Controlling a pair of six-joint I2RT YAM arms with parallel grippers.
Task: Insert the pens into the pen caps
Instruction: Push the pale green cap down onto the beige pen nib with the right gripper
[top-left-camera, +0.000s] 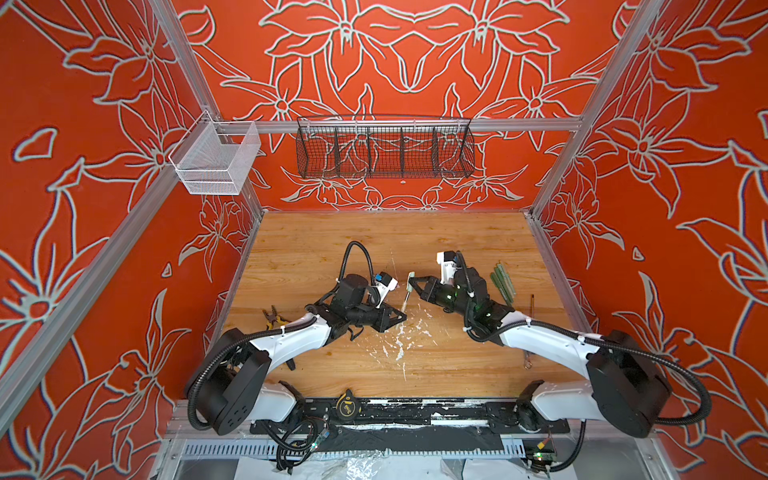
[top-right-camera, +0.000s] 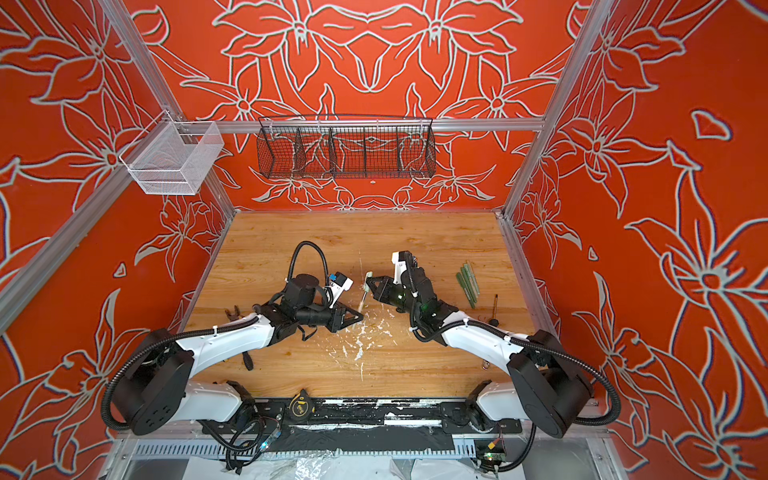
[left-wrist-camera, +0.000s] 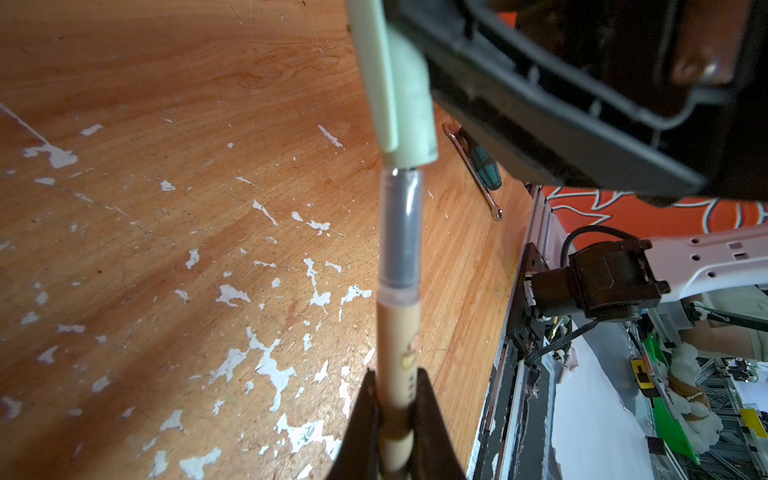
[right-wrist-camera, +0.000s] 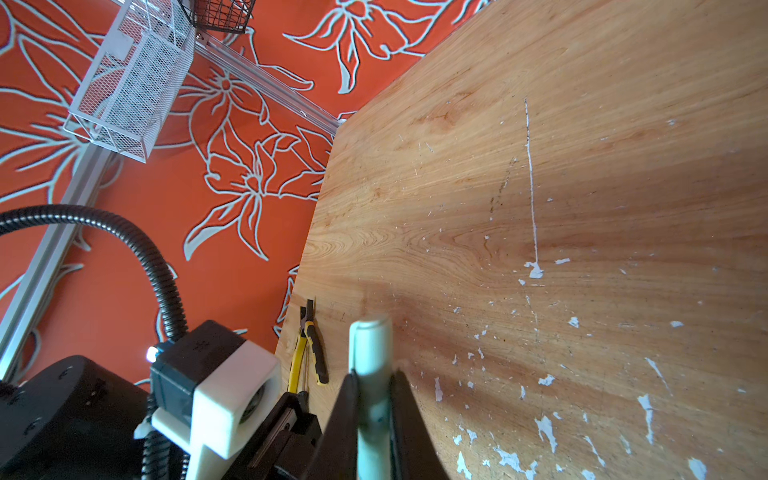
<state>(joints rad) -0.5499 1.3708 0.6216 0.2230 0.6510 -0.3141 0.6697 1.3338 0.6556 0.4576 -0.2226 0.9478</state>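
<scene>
Meeting over the middle of the table (top-left-camera: 374, 249), the left gripper (left-wrist-camera: 395, 399) is clamped tight on the tan pen (left-wrist-camera: 397, 340) low on its barrel. The right gripper (right-wrist-camera: 374, 386) is closed round the pale green cap (right-wrist-camera: 371, 345). In a top view the cap sits at 12 o'clock of the pen, its mouth just at the pen's tip. Both pieces look light, stiff and smooth, so probably slippery under an endwise push; holding mid-barrel and mid-cap, clear of the clip (left-wrist-camera: 374, 83), seems soundest. Other green pens (top-left-camera: 503, 280) lie at 3 o'clock.
</scene>
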